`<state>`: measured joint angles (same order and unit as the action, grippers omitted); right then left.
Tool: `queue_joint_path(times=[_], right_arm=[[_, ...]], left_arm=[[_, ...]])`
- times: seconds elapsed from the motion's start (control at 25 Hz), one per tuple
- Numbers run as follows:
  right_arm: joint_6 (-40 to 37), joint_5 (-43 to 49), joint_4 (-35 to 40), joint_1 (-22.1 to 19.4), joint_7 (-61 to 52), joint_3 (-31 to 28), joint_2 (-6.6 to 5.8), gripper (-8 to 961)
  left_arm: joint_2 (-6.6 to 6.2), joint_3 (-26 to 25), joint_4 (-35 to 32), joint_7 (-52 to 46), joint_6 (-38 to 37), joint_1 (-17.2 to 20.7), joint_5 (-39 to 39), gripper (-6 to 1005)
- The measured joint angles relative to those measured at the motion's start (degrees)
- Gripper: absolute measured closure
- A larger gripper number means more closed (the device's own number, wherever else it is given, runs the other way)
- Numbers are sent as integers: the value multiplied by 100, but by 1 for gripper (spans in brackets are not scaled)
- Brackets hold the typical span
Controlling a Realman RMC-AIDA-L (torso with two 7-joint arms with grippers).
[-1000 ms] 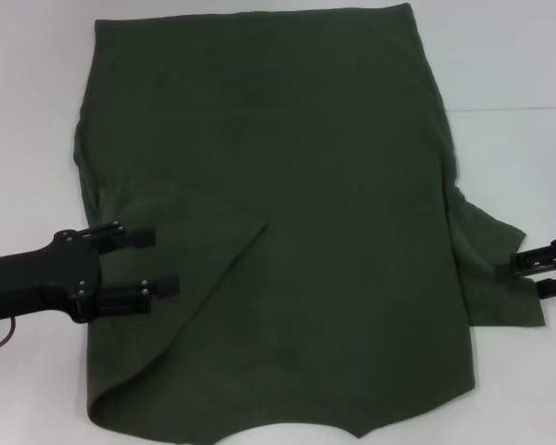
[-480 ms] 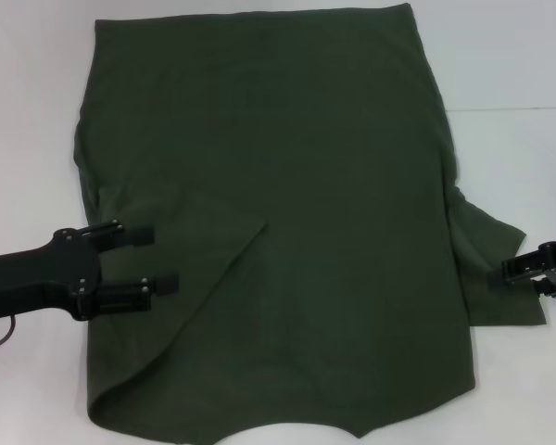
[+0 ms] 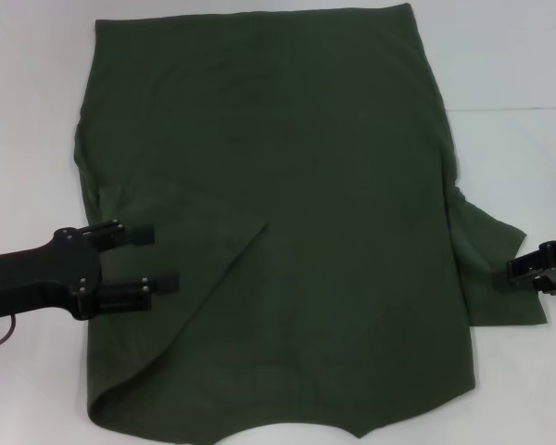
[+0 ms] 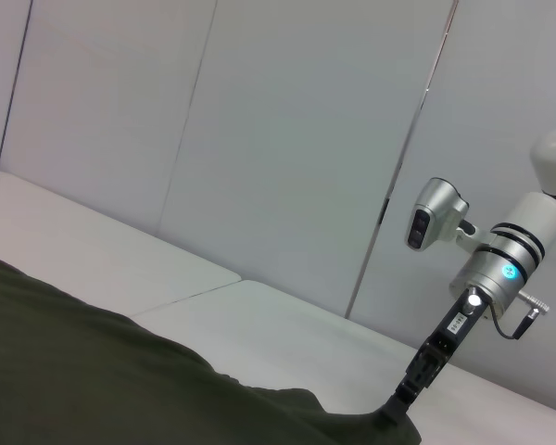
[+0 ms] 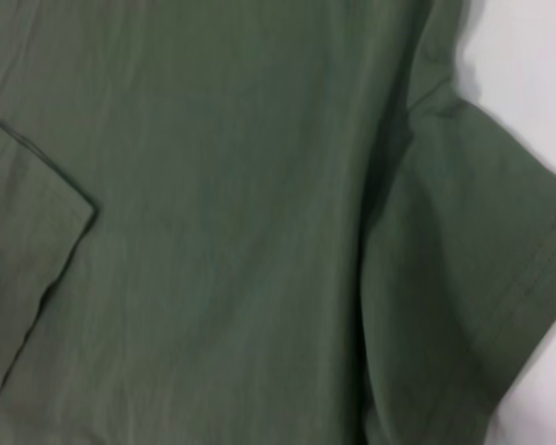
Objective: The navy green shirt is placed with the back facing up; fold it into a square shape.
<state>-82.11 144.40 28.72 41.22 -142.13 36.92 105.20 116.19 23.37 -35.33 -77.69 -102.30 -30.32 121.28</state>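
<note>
Shirt: left sleeve already folded inward, right sleeve still spread
Left gripper: fingers spread, resting unmoved
Right gripper: held still at sleeve hem, closure untellable

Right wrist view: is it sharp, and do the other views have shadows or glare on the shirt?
Right wrist view: soft, the navy green shirt slightly blurred, creases shaded near the sleeve. Head view: even light, no glare, faint shadow under the left gripper; the right gripper is cut by the frame edge. Left wrist view: sharp, pale wall evenly lit.
</note>
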Motion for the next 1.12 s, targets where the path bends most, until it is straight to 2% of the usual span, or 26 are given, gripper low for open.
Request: queue_joint_path(times=[0.28,0.72,0.84,0.92,1.12], right_arm=[[156,0,-50,3,67,0,40,518],[162,0,-53,18,97,0,25,735],[132,-2,-44,16,133,-10,1,917],[104,-5,-11,8,142,-15,-24,917],[-103,-11,133,18,171,-5,-195,917]], left_arm=[[-4,0,0,0,-1,10,0,94],[-4,1,0,-4,-1,18,0,92],[-2,0,0,-13,-1,18,0,92],[-1,1,0,-26,-1,17,0,92],[-11,0,-16,-62,-6,13,0,93]])
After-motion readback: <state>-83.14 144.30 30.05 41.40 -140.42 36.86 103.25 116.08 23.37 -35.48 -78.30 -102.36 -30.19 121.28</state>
